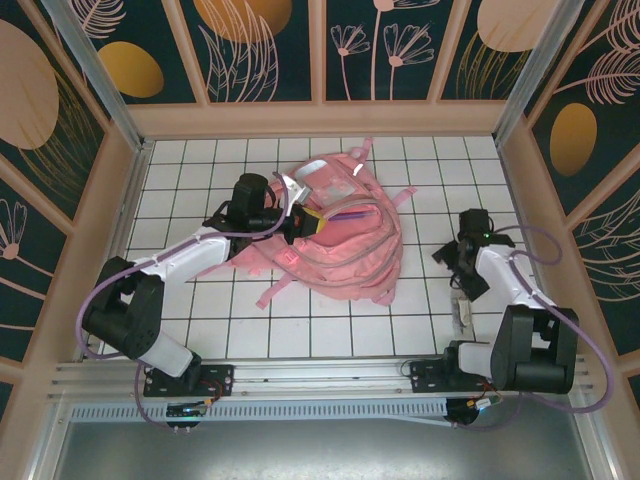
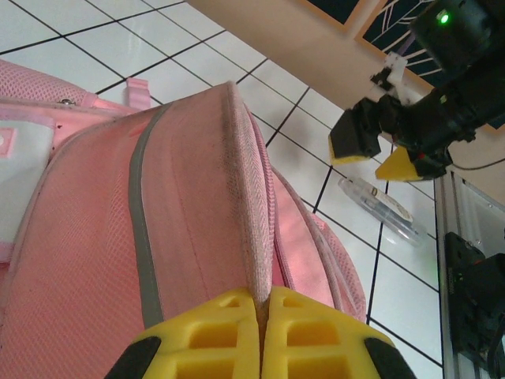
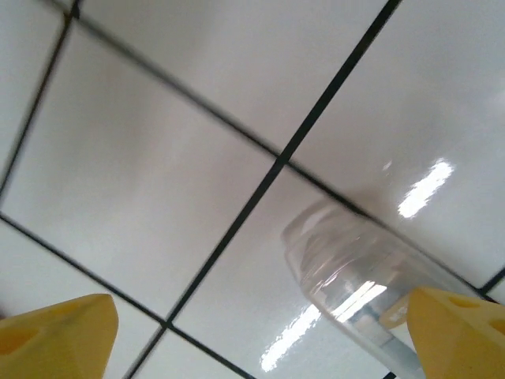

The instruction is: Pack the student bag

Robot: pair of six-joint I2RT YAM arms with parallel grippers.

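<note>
Student bag (image 1: 350, 250), fabric ridge pinched in left tool (image 2: 260, 306)

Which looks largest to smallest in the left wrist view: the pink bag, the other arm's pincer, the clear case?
1. student bag, enlarged by its nearness to the camera.
2. right pincer.
3. clear case, close to that pincer in size, so this order is unsure.

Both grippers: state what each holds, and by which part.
Left gripper pinches the student bag by its raised fabric fold. Right gripper open, holding nothing.
</note>
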